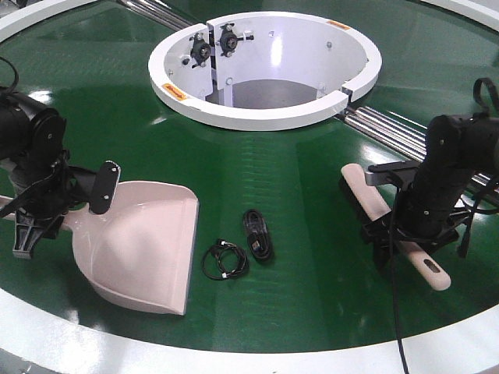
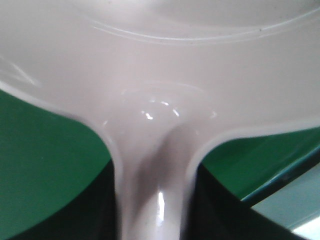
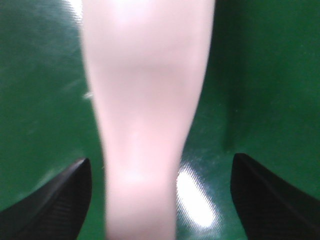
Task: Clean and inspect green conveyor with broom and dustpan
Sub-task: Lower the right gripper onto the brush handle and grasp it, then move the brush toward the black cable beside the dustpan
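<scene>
Broom [image 3: 145, 100] handle between spread right fingers [image 3: 55, 200]

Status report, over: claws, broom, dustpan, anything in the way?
Left claw shut on dustpan handle. Right claw open, astride broom handle, not gripping. Two black cables on belt between dustpan and broom.

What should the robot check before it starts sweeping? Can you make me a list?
1. Is the left gripper gripping the dustpan handle? Ok, the fingers hug it.
2. Is the right gripper gripping the broom? Not ok, it is open, with its fingers apart from the handle.
3. Does the dustpan mouth face the cables? Ok.
4. Do the cables lie between dustpan and broom? Ok.
5. Do the broom bristles touch the conveyor? Cannot tell.
</scene>
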Available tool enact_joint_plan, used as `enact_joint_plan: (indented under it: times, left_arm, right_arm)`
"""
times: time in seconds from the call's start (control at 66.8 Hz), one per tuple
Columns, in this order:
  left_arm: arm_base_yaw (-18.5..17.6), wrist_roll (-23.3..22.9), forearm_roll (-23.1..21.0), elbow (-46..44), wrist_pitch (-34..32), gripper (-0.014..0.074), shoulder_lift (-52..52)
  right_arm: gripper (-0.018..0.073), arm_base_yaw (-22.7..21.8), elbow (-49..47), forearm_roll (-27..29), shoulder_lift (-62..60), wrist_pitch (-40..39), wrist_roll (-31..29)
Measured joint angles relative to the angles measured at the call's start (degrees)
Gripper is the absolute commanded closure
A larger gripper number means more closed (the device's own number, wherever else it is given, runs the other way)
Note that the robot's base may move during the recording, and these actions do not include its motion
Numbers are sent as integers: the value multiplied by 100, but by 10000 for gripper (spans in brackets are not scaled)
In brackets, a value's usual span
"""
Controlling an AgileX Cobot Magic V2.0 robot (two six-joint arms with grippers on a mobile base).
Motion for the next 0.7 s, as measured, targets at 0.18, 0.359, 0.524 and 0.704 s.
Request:
enact_joint_plan:
  times: [0.18,0.359,0.524,0.704]
  left_arm:
    - [0,0,0,0,0,603,0]
    - [0,0,0,0,0,603,0]
    - [0,0,0,0,0,603,0]
    - [0,0,0,0,0,603,0]
  right_arm:
    - [300,0,0,-191,55,-40,161]
    - [575,0,0,-90,55,-17,136]
    - [564,0,0,177,55,192,-44]
    - [564,96,-7,359,-31,456,47]
